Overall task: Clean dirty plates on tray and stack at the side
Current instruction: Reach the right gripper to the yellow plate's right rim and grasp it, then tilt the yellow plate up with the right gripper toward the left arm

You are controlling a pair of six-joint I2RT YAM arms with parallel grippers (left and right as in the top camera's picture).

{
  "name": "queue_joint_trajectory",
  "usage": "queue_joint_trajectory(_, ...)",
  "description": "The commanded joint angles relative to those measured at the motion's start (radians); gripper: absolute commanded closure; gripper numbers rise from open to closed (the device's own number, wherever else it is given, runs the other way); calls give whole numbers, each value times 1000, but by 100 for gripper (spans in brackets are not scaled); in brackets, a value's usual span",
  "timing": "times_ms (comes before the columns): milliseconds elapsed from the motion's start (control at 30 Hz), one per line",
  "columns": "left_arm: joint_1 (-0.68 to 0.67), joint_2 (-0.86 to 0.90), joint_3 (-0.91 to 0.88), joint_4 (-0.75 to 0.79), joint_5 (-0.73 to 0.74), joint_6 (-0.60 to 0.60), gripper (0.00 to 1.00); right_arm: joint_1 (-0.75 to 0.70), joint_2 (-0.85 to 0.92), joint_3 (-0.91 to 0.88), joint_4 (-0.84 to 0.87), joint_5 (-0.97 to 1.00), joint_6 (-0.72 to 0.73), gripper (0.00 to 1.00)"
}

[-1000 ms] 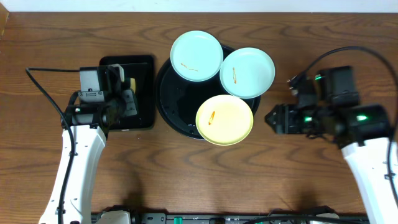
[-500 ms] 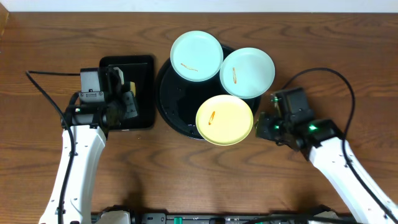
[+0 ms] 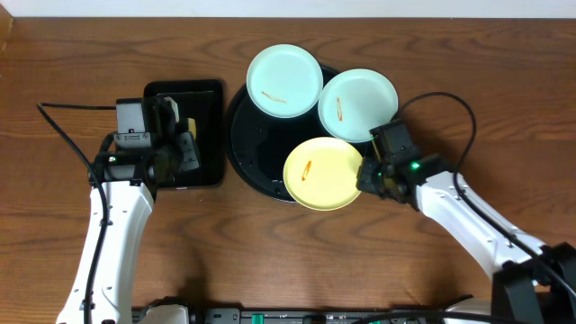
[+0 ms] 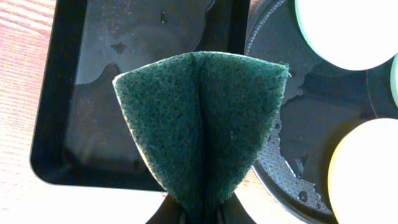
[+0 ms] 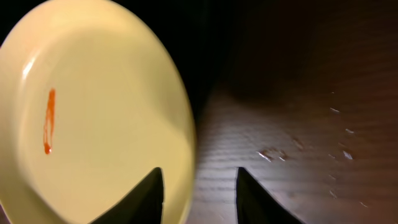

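Plates (image 3: 357, 104), three, lie on the round black tray (image 3: 256, 153) on the worktop (image 3: 450, 54), each overhanging its rim. The yellow plate (image 3: 325, 174) sits nearest the right arm. The right end effector (image 3: 367, 175), fingers (image 5: 149, 193) spread, is at that plate's right edge, the rim lining up with their gap. The left end effector (image 3: 184, 144), farther off, pinches a folded green scouring pad (image 4: 202, 124) above the rectangular tray (image 4: 74, 93)
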Motion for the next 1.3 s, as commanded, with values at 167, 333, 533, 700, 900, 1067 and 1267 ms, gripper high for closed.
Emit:
queue_joint_trajectory(167, 0, 4, 6, -3, -11, -6, 93, 48, 35, -8, 10, 0, 10, 69)
queue_joint_trajectory(333, 0, 4, 6, -3, -11, -6, 92, 59, 53, -8, 6, 42, 10, 78)
queue_joint_trajectory(533, 0, 4, 6, -10, -11, -6, 92, 61, 63, -8, 4, 48, 10, 78)
queue_joint_trajectory(700, 0, 4, 6, -14, -11, -6, 92, 63, 56, 2, 23, 40, 10, 99)
queue_joint_trajectory(900, 0, 4, 6, -13, -12, -5, 92, 63, 2, 85, -22, 49, -31, 99)
queue_joint_trajectory(1067, 0, 4, 6, -11, -11, -5, 92, 83, -34, 154, -22, 175, -94, 99)
queue_joint_trajectory(1267, 0, 4, 6, -10, -11, -5, 92, 127, -35, 158, 15, 312, -239, 99)
